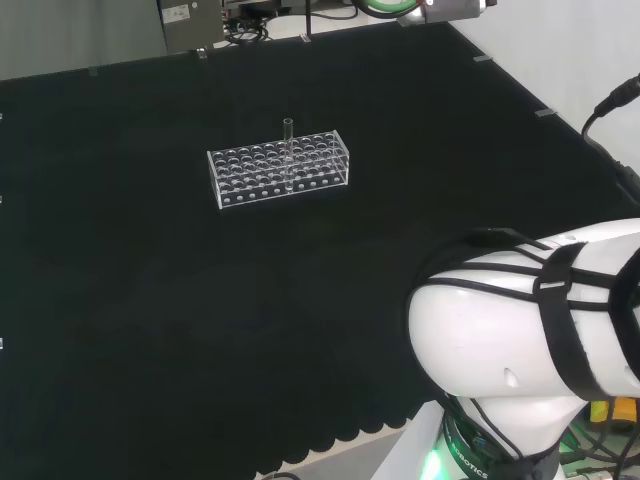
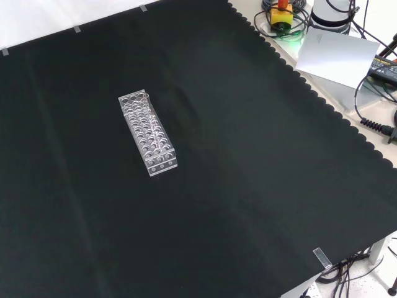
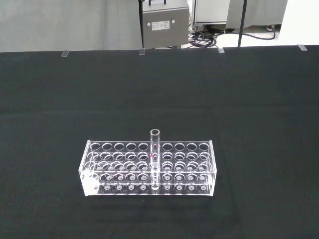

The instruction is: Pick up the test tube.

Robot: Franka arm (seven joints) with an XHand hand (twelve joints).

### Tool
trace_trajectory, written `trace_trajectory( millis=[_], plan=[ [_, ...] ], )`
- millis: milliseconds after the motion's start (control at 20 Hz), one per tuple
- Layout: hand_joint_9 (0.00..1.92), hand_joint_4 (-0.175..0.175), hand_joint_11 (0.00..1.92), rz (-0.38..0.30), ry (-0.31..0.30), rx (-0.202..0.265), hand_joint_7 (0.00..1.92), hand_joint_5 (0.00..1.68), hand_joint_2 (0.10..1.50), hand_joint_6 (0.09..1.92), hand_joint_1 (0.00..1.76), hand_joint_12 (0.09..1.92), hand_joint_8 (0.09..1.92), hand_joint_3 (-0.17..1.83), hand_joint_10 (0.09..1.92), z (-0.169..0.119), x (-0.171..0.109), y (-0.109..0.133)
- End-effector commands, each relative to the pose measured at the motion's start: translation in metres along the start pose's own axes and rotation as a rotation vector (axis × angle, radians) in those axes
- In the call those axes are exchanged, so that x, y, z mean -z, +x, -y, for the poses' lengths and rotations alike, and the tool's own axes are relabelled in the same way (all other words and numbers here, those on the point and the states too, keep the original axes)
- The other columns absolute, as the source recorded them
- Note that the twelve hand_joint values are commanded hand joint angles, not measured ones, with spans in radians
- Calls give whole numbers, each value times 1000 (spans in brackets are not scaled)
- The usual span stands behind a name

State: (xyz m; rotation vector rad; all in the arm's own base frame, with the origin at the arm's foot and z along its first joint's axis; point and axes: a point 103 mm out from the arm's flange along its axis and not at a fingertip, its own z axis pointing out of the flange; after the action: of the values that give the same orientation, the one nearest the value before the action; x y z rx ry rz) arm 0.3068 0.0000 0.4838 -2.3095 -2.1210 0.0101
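step: approach | test tube (image 3: 155, 158) upright in clear rack (image 3: 94, 172), ahead of and below robot hand | robot hand state: cannot tell | advice: descend centred over tube, pinch above rack top, lift straight up

Surface: bench covered with black cloth (image 1: 150, 300); scalloped cloth edge at the head view's bottom.
Item on cloth: one clear rack (image 1: 279, 170) with rows of round holes, resting flat.
Rack position, front view: left of centre, long side running away from the camera.
Rack contents: one clear test tube (image 3: 155, 158), upright in a hole.
Cloth around rack: bare.
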Motion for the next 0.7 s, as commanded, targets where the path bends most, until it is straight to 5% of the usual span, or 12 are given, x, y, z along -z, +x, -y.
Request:
trace_trajectory(
  millis=[50,300,700],
  plan=[
    [232,-1,0,1,-7,1,0,63,846,87,398,1450,408,392,87,-1,-1,-3],
    [174,-10,0,-12,-8,9,0,0,928,87,287,1402,305,319,87,-3,-1,-11],
    [175,-10,0,15,67,42,0,0,943,87,285,1402,347,290,87,-40,-11,9]
  ],
)
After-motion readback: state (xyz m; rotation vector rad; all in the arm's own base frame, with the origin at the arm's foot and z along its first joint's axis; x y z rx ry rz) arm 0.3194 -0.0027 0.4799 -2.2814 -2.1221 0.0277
